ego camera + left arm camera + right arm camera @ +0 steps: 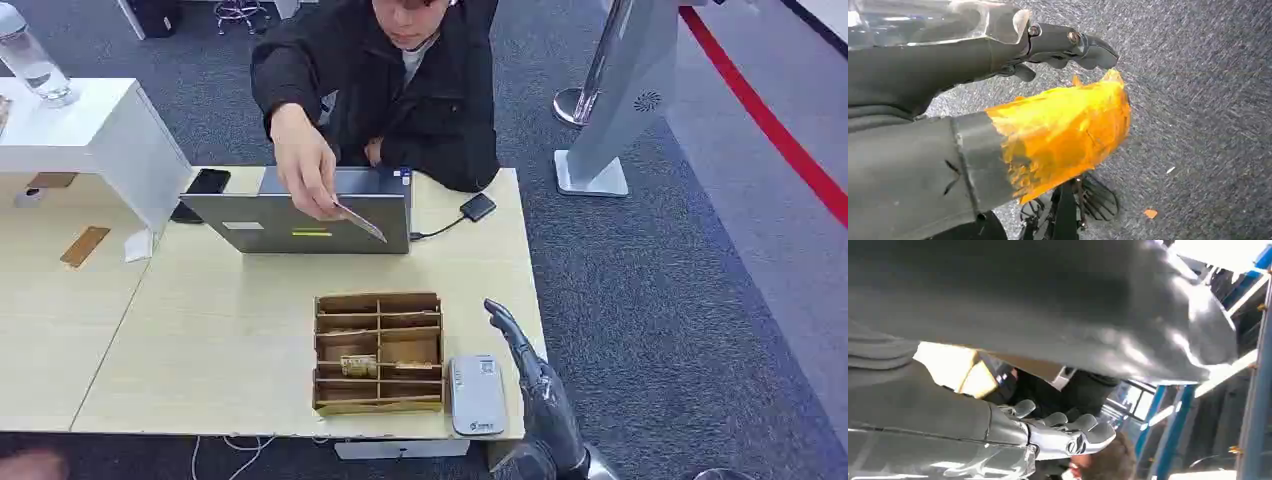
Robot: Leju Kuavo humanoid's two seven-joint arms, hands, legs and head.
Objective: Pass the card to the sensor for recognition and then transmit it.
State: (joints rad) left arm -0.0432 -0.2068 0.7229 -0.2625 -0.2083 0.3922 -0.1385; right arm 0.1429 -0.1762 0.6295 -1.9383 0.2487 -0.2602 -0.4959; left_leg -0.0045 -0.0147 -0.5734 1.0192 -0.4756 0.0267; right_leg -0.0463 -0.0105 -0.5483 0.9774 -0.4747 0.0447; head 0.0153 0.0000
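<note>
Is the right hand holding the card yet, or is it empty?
Empty. The right hand is raised open beside the reader, fingers together, nothing in them. The card is in the person's hand over the laptop.

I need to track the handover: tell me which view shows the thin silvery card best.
The head view: the thin silvery card is pinched in the person's hand over the grey laptop. Both wrist views miss it.

Office (laptop [310,222], carpet [640,300]).

Open laptop [300,220], black phone [207,182], cardboard divider tray [379,352], water bottle [32,62]
</note>
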